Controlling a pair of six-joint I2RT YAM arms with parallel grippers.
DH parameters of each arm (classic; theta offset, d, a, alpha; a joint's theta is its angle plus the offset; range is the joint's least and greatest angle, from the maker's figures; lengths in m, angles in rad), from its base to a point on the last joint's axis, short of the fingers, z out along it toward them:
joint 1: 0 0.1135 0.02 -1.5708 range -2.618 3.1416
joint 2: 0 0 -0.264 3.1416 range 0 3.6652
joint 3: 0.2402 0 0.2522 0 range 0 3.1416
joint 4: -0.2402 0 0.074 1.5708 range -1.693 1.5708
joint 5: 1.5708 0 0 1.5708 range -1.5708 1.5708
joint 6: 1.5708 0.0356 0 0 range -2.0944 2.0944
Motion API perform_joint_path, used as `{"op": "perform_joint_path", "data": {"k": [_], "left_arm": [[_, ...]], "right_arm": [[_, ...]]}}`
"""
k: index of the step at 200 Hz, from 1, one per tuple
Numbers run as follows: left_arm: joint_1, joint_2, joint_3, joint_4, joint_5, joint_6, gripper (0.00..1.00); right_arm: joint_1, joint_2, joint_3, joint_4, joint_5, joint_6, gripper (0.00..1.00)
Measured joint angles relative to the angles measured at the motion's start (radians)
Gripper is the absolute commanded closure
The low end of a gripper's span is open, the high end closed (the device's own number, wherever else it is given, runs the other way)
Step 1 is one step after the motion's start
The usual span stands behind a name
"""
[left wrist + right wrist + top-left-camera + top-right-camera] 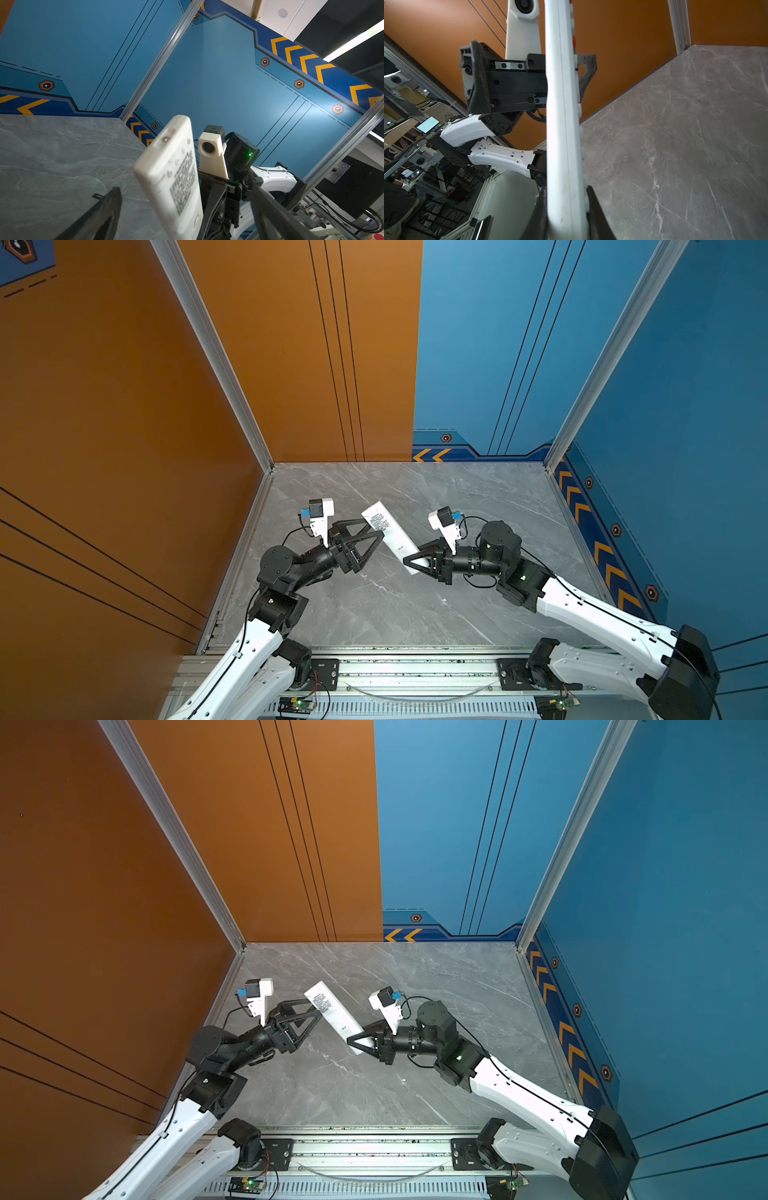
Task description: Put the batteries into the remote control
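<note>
The right gripper [411, 564] is pinching the remote control [388, 537] at its near end, its jaws pressed onto the two broad faces, as the right wrist view shows with the white bar [562, 124] running straight out from between the dark fingers [596, 207]. The remote is being held above the gray table [415, 614], near its middle. In both top views its long axis is lying on a diagonal, from the near right end in the grip up to the far left, so the free end is pointing toward the orange wall [124, 406] and the back left corner. The plain back with its printed label [380, 521] is facing up; the buttons [579, 108] are facing the table. The left gripper [375, 527] is standing spread wide at the remote's free end. In the left wrist view that end [174, 176], with a small clear bulb at its tip, is sitting between the two fingers [104, 207] with open space on either side.
</note>
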Motion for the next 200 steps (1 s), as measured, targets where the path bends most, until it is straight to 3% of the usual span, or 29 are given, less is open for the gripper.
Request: {"op": "perform_joint_path", "data": {"k": [42, 47, 84, 144, 200], "left_arm": [[-0.003, 0.026, 0.000, 0.067, -0.002, -0.032, 0.13], [-0.005, 0.027, 0.000, 0.076, -0.002, -0.036, 0.18], [-0.006, 0.048, 0.000, 0.135, -0.004, -0.064, 0.26], [-0.007, 0.077, 0.000, 0.183, -0.008, -0.092, 0.29], [-0.017, 0.086, 0.000, 0.190, -0.018, -0.103, 0.42]], "right_arm": [[-0.003, 0.006, 0.000, 0.016, -0.023, 0.021, 1.00], [-0.004, 0.007, 0.000, 0.015, -0.024, 0.022, 1.00], [-0.007, 0.021, -0.002, 0.025, -0.031, 0.032, 1.00], [-0.007, 0.027, -0.005, 0.050, -0.049, 0.048, 1.00], [-0.005, 0.042, -0.006, 0.076, -0.055, 0.066, 1.00]]}}
